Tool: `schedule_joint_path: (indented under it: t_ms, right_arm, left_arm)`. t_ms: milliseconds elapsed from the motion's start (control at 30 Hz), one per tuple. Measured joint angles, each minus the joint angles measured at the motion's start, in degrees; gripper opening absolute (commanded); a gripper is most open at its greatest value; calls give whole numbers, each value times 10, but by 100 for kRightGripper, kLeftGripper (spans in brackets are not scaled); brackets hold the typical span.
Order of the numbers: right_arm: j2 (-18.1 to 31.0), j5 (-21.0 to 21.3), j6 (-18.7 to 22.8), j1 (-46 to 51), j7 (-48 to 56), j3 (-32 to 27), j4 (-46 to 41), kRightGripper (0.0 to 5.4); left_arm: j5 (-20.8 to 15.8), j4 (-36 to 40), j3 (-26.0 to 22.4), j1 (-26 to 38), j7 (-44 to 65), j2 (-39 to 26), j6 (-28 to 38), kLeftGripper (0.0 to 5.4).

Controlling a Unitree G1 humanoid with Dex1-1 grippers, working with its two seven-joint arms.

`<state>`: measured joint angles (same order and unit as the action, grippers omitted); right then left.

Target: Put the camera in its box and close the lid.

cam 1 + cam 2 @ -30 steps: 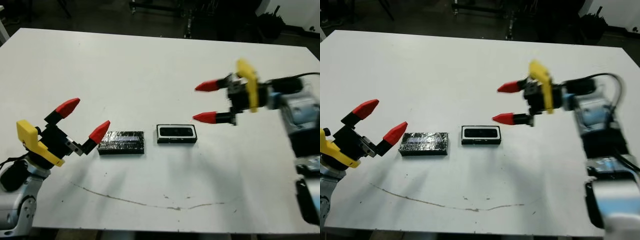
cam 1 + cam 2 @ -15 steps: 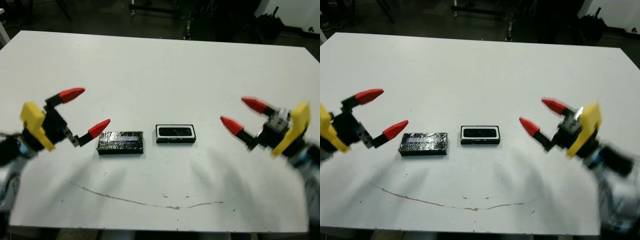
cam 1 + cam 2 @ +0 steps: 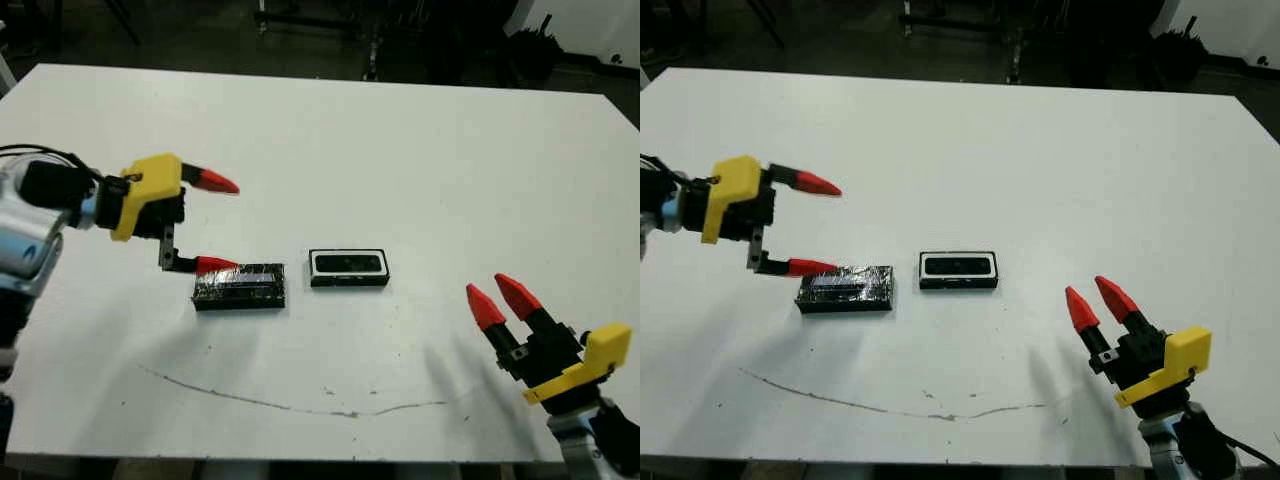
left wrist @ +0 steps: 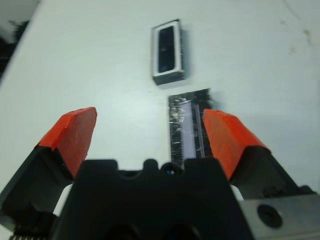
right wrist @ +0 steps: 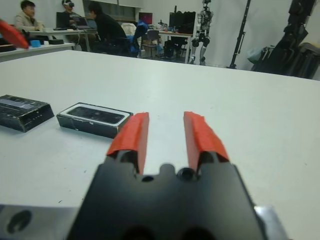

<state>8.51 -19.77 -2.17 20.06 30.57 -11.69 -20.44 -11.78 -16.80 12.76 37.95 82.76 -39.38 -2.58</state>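
Left gripper point(image 3: 212, 224) spread wide, its lower fingertip at the lid's point(image 3: 240, 286) near end; the box point(image 3: 349, 268), camera point(image 3: 348, 263) inside, just beyond the lid; right gripper point(image 3: 499, 300) narrow, empty, well apart over the tabletop point(image 3: 400, 150).

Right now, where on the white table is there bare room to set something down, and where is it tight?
Free: the far half of the white table beyond both items, and the stretch between the white-lined black box and the right tool. Crowded: the narrow gap between the box and the glossy black lid, and the lid's left end, where the open left tool hovers.
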Motion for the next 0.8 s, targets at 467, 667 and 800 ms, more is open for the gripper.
schedule_joint_path:
  t_ms: [467, 667, 800]
  right_arm:
    - [2, -1, -10, -2, -21, 9, 6, 1]
    - [5, -7, -16, -2, -17, 14, 8, 1]
    - [7, -8, -17, -1, -18, 14, 8, 1]
  left_arm:
    - [-18, -37, -1, -3, 46, 32, -12, 540]
    - [0, -56, 0, -16, 30, 38, 30, 540]
    - [16, -51, 6, -17, 14, 39, 31, 540]
